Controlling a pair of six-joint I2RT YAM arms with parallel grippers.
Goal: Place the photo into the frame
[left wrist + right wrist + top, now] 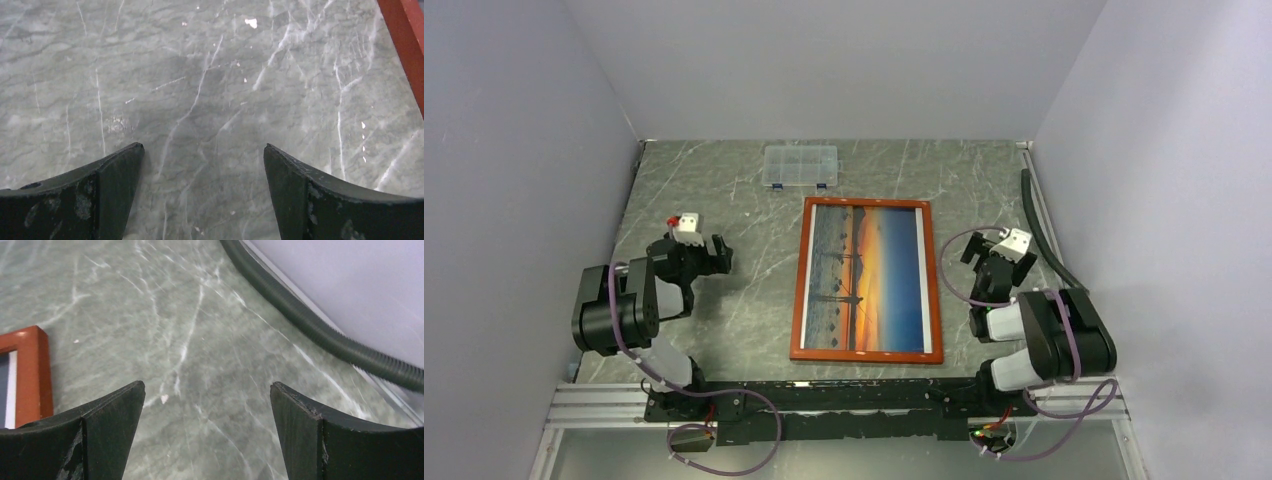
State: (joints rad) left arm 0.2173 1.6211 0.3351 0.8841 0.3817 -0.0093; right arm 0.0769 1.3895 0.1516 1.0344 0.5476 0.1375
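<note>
The frame, with a narrow red-orange border, lies flat in the middle of the table, long side running away from me. The photo, an orange-and-blue sunset with dark silhouettes, fills it face up. My left gripper is open and empty over bare table left of the frame; the frame's red edge shows at the top right of the left wrist view. My right gripper is open and empty right of the frame; the frame's corner shows at the left of the right wrist view.
A small clear plastic compartment box sits at the back of the grey marble table. A grey corrugated hose runs along the right wall, also in the right wrist view. Walls close in on three sides.
</note>
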